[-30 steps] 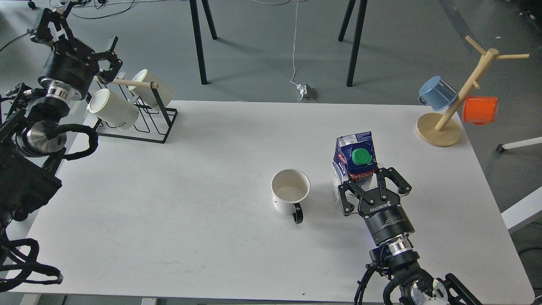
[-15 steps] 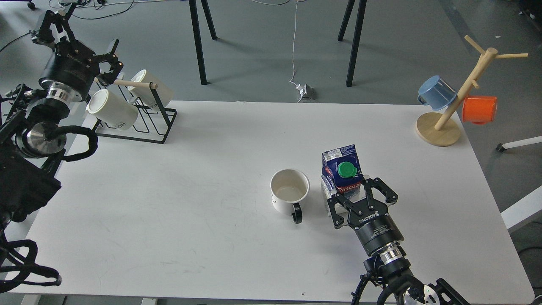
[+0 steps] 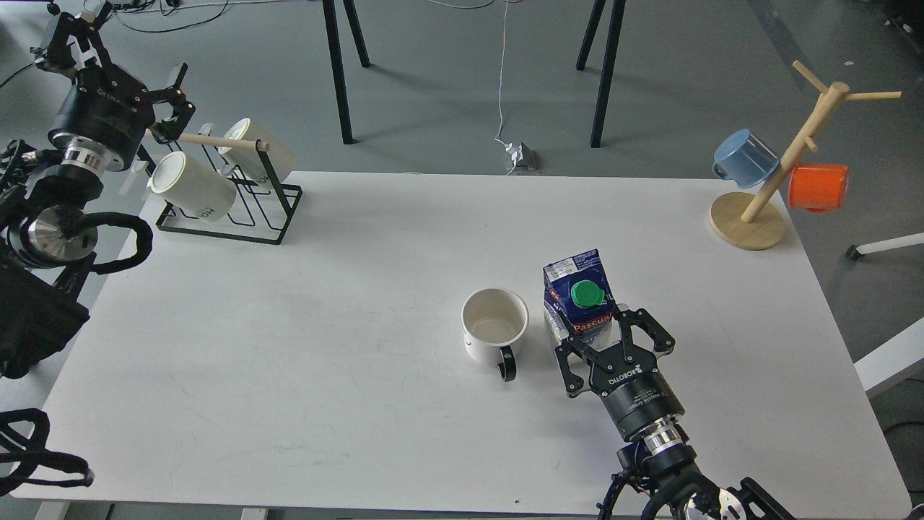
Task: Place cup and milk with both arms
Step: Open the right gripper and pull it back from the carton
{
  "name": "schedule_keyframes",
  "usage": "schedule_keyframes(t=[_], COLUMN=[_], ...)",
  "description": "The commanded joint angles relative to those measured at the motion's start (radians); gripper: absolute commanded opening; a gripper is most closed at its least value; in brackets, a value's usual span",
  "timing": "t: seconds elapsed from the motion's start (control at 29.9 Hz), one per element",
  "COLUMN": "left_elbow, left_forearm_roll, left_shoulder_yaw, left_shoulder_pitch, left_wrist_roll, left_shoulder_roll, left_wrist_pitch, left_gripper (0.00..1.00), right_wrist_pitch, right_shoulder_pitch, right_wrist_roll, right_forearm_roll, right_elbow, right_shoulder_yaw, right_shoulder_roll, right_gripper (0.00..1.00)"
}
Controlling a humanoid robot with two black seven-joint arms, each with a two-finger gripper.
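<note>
The cup (image 3: 495, 329), a white mug with a dark handle and cream inside, stands upright near the middle of the white table (image 3: 325, 303), its handle toward me. The milk (image 3: 577, 297), a blue-and-white Pascual carton with a green cap, stands upright just right of the cup, a small gap between them. My right gripper (image 3: 612, 345) is shut on the carton's lower part from the near side. My left gripper (image 3: 123, 61) is open and empty at the far left, above the black mug rack.
A black wire rack (image 3: 238, 206) with two white lettered mugs (image 3: 191, 186) stands at the table's back left. A wooden mug tree (image 3: 765, 195) with a blue mug (image 3: 745, 159) and an orange mug (image 3: 818, 187) stands at the back right.
My right gripper has carried the milk left and toward me, to beside the cup. My left gripper has moved slightly to the left.
</note>
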Motion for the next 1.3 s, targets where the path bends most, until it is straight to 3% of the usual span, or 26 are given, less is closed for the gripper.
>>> schedule_keyframes(t=[0.0, 0.7, 0.94, 1.17, 1.27], left_elbow=[-0.001, 0.001, 0.001, 0.001, 0.001], left_forearm_roll=[0.000, 0.000, -0.006, -0.012, -0.014], left_shoulder_yaw=[0.000, -0.001, -0.003, -0.010, -0.012], left_shoulder_pitch=[0.000, 0.009, -0.010, -0.024, -0.026], left_wrist_roll=[0.000, 0.000, 0.002, 0.000, 0.000], left_shoulder_roll=[0.000, 0.000, -0.007, -0.007, -0.006], left_wrist_pitch=[0.000, 0.000, 0.000, 0.000, 0.000], left_gripper=[1.00, 1.00, 1.00, 1.00, 1.00], right_wrist_pitch=[0.000, 0.000, 0.000, 0.000, 0.000], right_shoulder_pitch=[0.000, -0.103, -0.201, -0.258, -0.258], right_wrist_roll=[-0.001, -0.001, -0.001, -0.001, -0.001], right_forearm_roll=[0.001, 0.002, 0.002, 0.005, 0.008], right_elbow=[0.001, 0.064, 0.194, 0.201, 0.201], right_shoulder_yaw=[0.003, 0.009, 0.060, 0.208, 0.297], right_shoulder_roll=[0.000, 0.000, -0.176, -0.339, -0.356], right_gripper=[0.94, 0.98, 0.99, 0.99, 0.99])
